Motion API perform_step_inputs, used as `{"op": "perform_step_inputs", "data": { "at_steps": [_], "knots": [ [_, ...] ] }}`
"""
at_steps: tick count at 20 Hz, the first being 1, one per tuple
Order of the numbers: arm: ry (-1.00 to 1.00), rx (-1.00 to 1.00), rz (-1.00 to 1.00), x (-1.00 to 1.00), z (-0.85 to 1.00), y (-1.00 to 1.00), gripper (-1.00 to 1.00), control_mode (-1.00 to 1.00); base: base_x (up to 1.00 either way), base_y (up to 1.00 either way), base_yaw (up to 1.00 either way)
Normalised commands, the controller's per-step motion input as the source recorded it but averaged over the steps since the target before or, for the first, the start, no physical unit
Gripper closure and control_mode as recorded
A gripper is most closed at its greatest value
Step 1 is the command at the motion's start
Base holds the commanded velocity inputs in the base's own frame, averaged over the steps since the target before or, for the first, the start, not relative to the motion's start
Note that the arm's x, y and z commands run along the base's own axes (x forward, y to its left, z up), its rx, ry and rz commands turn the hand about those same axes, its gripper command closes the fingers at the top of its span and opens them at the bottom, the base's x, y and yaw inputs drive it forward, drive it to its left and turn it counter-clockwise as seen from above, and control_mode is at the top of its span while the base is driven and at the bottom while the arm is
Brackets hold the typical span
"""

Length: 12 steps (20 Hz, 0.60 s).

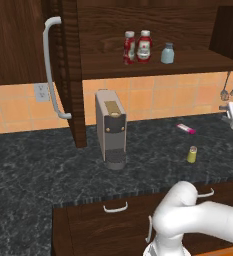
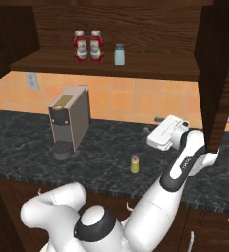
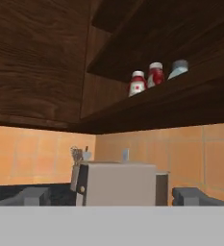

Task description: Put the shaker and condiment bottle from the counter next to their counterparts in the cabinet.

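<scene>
The yellow-green shaker (image 1: 192,154) (image 2: 134,164) stands alone on the dark counter, near its front edge. Two like red condiment bottles (image 1: 130,47) (image 1: 144,46) stand side by side on the cabinet shelf (image 1: 198,63), with the pale blue-grey shaker (image 1: 167,53) (image 2: 119,54) just right of them. I cannot tell the two bottles apart. My gripper (image 2: 154,137) (image 1: 227,112) hovers open and empty over the counter, behind and right of the yellow-green shaker and well below the shelf. In the hand view its fingertips (image 3: 34,196) stand wide apart, and the bottles (image 3: 155,75) sit up on the shelf.
A grey coffee machine (image 1: 110,127) (image 2: 69,120) stands on the counter under the shelf's left part. A pink-and-white tube (image 1: 186,129) lies behind the shaker. The open cabinet door (image 1: 68,70) with its bar handle (image 1: 50,70) juts out at left. Utensils (image 1: 229,85) hang at right.
</scene>
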Motion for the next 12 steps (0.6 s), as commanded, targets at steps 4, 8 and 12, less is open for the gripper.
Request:
{"op": "perform_step_inputs", "data": {
  "at_steps": [4, 8, 12],
  "knots": [
    [-0.03, -0.2, 0.18, 0.15, 0.0, 0.0, -1.0, -1.0, 0.0, 0.0, 0.0],
    [0.0, -0.04, 0.06, 0.06, 0.0, 0.0, -1.0, -1.0, 0.0, 0.0, 0.0],
    [0.0, 0.0, 0.0, 0.0, 0.0, 0.0, -1.0, -1.0, 0.0, 0.0, 0.0]
  ]
}}
